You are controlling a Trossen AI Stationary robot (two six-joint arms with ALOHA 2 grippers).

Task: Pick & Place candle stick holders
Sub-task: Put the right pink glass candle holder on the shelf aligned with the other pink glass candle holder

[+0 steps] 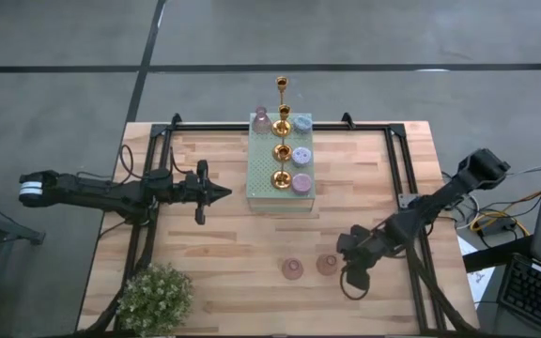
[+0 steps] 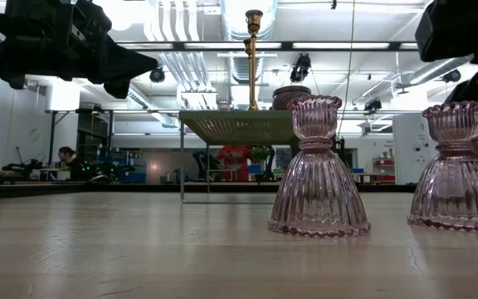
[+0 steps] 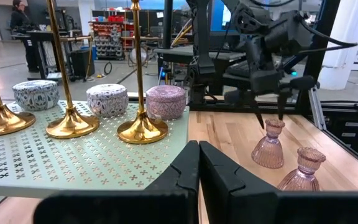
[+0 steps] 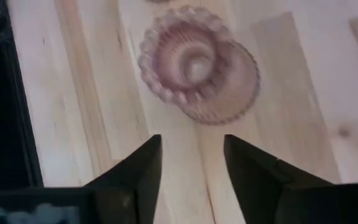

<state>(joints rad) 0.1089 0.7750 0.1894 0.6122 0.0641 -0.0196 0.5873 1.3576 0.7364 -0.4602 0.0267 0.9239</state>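
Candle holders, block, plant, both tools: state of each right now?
Gold holders: upright on block.
Lavender holders: on block.
Pink holder on block: upright.
Two pink holders on table: upright, free.
Green block: raised on table.
Plant: upright.
Left tool: shut, empty.
Right tool: open above pink holder.

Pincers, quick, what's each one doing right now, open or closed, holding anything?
Left pincer: closed, empty, hovering beside the green block.
Right pincer: open, empty, just above a pink glass holder on the table.

Workshop — ceiling ducts [image 2: 177, 62], shelving [image 3: 107, 22]
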